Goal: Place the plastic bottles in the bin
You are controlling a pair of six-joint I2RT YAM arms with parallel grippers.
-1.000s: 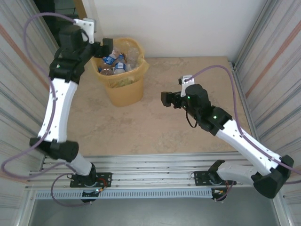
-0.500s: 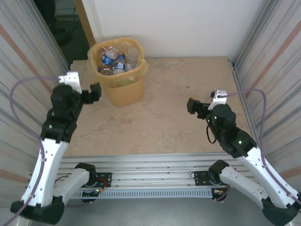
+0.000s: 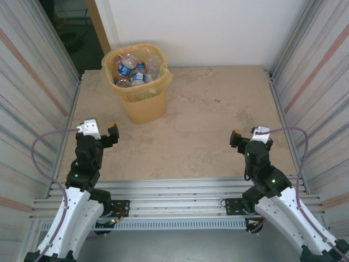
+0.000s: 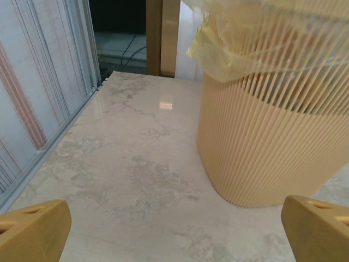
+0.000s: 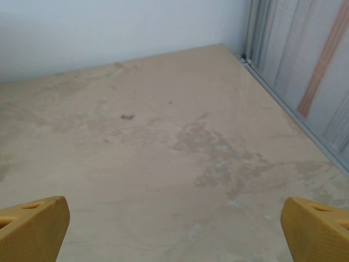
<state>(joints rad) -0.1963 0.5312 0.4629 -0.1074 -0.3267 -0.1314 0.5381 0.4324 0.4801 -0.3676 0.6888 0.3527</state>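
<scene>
The bin [image 3: 143,98], a tall yellow-orange ribbed basket with a yellowish bag liner, stands at the back left of the table. Several plastic bottles [image 3: 131,69] lie inside it, clear ones with blue labels and caps among them. My left gripper [image 3: 110,135] is held well above the table's front left, well short of the bin, open and empty. In the left wrist view the bin [image 4: 267,136] rises ahead and to the right of the open left gripper [image 4: 174,234]. My right gripper [image 3: 236,137] sits near the front right, open, and in its wrist view the right gripper [image 5: 174,232] holds nothing.
The beige stone tabletop [image 3: 196,125] stretches between the two arms. Ribbed metal walls [image 3: 38,93] close in the left and right sides, and a white wall [image 3: 218,27] stands at the back. A dark doorway [image 3: 71,22] opens behind the bin at the far left.
The left arm has drawn back from the bin's rim to the front left. The right arm has drawn back from mid-table to the front right. Both grippers stayed open.
</scene>
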